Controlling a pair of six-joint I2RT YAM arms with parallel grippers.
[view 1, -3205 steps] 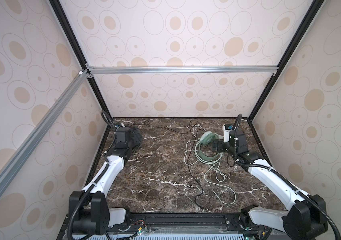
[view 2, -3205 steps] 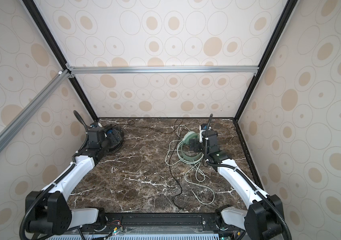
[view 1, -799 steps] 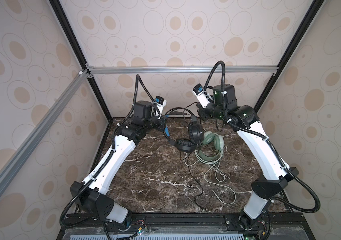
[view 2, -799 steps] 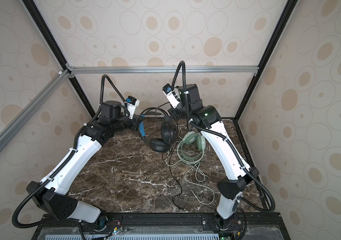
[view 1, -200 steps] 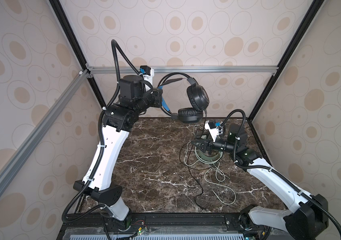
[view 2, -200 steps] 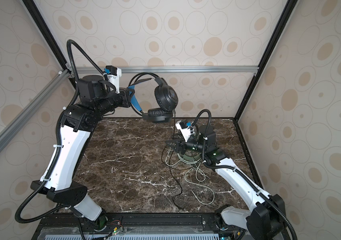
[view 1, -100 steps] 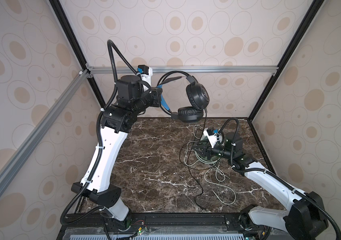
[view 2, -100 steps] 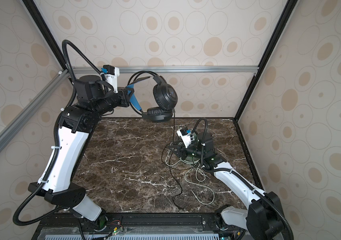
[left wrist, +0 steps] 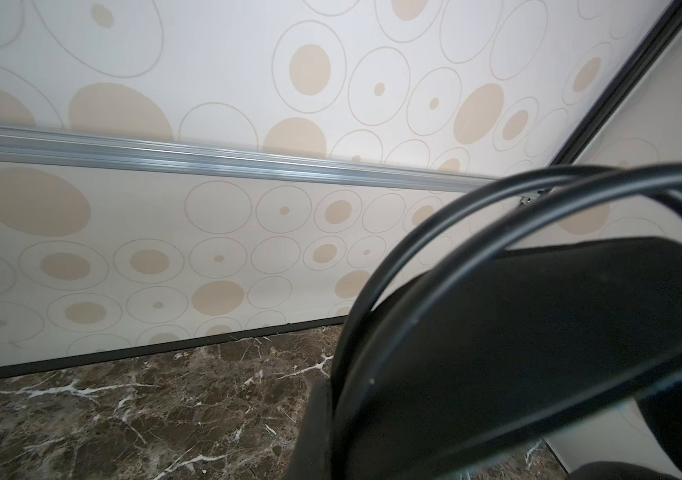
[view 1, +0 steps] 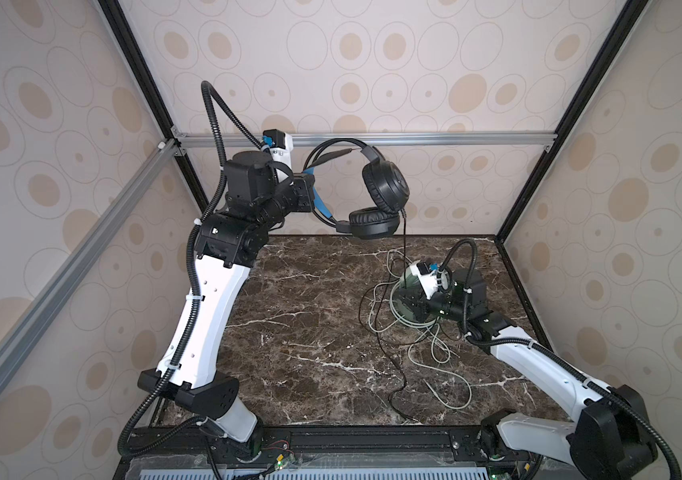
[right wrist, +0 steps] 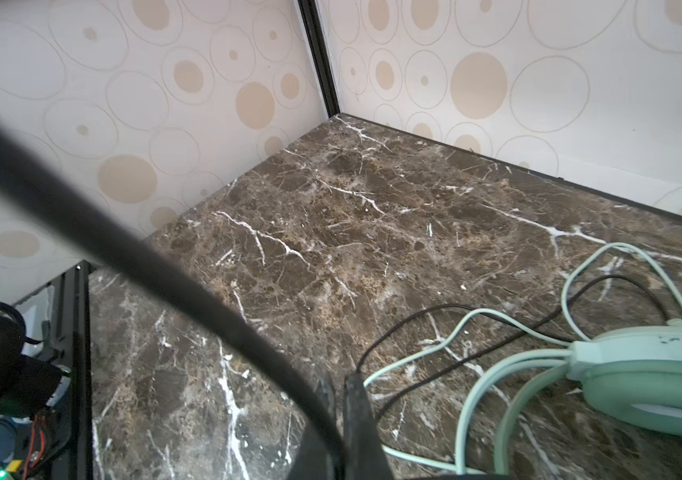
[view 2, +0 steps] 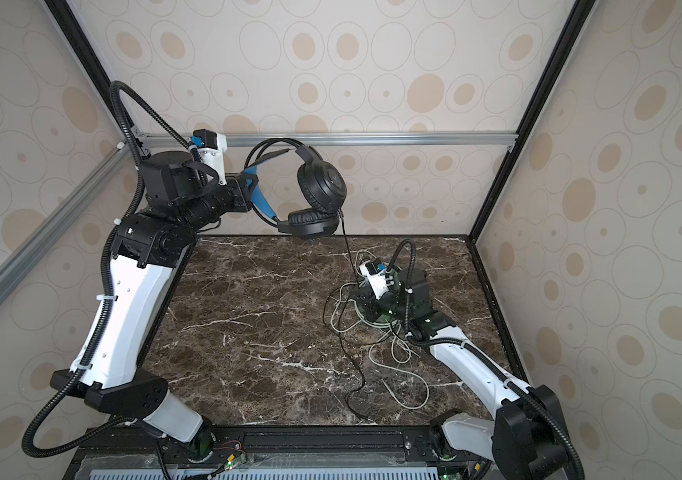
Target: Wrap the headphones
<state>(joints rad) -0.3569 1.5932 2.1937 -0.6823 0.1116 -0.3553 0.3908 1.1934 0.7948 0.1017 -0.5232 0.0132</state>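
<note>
- Right gripper (right wrist: 340, 392): dark fingers (right wrist: 358, 411) drawn together with only a sliver between them, and the thin black cable (right wrist: 123, 253) runs in between and looks pinched. A second ago these jaws stood about half open.
- The right gripper sits low over the brown marble tabletop (view 1: 302, 332), barely shifted in the last half second. Four seconds ago it was raised near the back wall.
- Left gripper (view 1: 313, 194): clamped tight on the blue-lined headband (view 1: 320, 205) of the black over-ear headphones (view 1: 385, 189), held high above the table's back edge, as a second ago. Sixteen seconds ago both arms were folded low over the table.
- The black cable drops from beside the earcups to the right gripper, then trails to the table's front.
- Mint-green over-ear headphones (right wrist: 655, 374) lie on the table just beside the right gripper, where they lay sixteen seconds ago. Their pale green cable (right wrist: 564, 291) lies in loose loops around them.
- In both top views the right gripper covers most of the mint pair. The right wrist view shows one earcup, cut off at the edge.
- Left wrist view: headband wires and a black band fill one corner, blurred, and the fingers cannot be made out.
- Where the two cables cross, I cannot tell which lies on top.
</note>
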